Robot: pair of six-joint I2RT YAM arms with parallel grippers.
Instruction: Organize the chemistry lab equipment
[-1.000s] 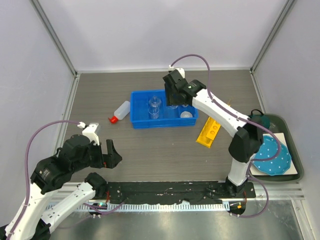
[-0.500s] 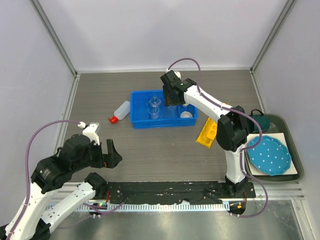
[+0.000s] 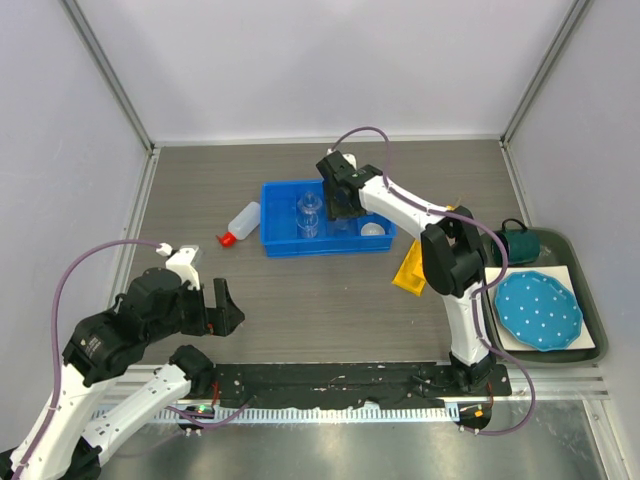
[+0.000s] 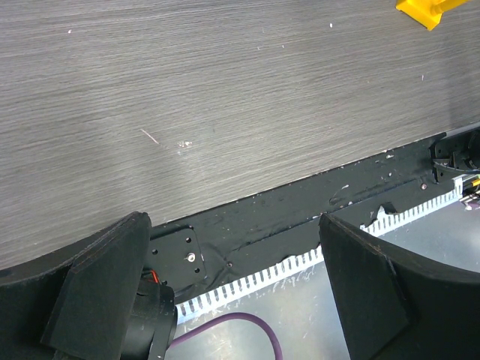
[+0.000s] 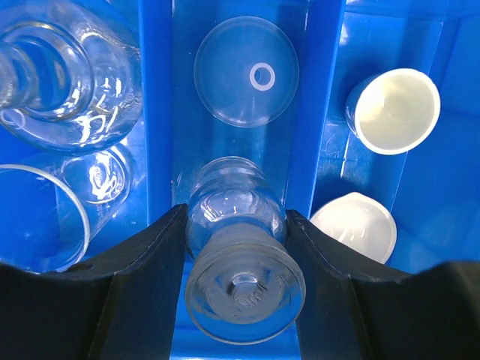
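flask (image 5: 241, 296) stays gripped by right tool (image 5: 236, 219), now lower; left tool (image 4: 232, 225) open.

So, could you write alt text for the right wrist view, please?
The right gripper grips a clear glass flask over the middle compartment of a blue tray. A round clear dish lies ahead of it; two white dishes sit to the right, beakers to the left.

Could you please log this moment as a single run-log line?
right gripper: shut on glass vessel | over blue bin middle compartment | left gripper: open, empty
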